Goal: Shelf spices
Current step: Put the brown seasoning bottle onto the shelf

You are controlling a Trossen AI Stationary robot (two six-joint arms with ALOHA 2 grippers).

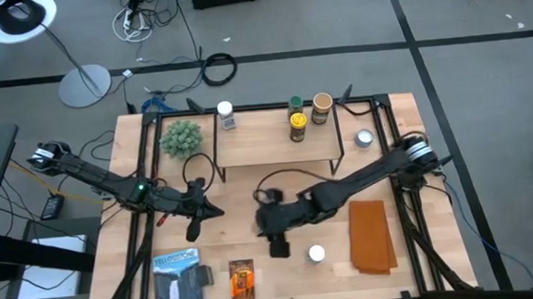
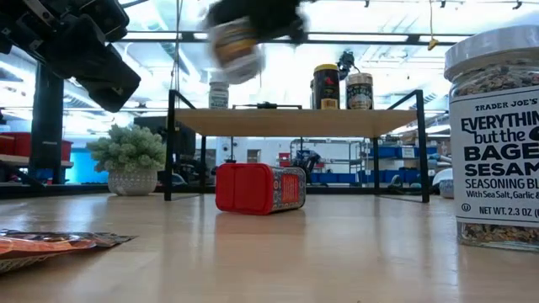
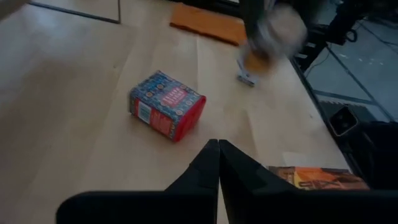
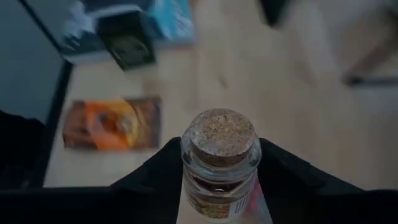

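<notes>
The right arm reaches from its base at the right side of the table toward the middle, and its gripper [image 1: 276,225] is in front of the shelf [image 1: 275,140], above the table [image 1: 413,270]. Its two fingers are closed on a small glass jar [image 4: 219,163] with a cork lid (the cork faces the wrist camera); the jar sits between the fingers, which press on its sides below the lid. In the low view this jar [image 2: 235,48] is blurred and hangs in the air, higher than the shelf board. The left arm comes from the left side and bends toward the centre; its gripper [image 1: 195,221] is over the table, left of the right gripper, with the fingers [image 3: 205,171] pressed together and holding nothing. The red box [image 3: 166,104] lies on its side on the table, near and ahead of the left fingers, apart from them. On the shelf stand four jars: one with a white lid [image 1: 225,114] at the left, and three together at the right [image 1: 298,126]. Another jar with a white lid [image 1: 316,253] stands on the table, near the orange cloth [image 1: 370,236]. The orange packet [image 1: 242,279] lies flat at the near edge.
</notes>
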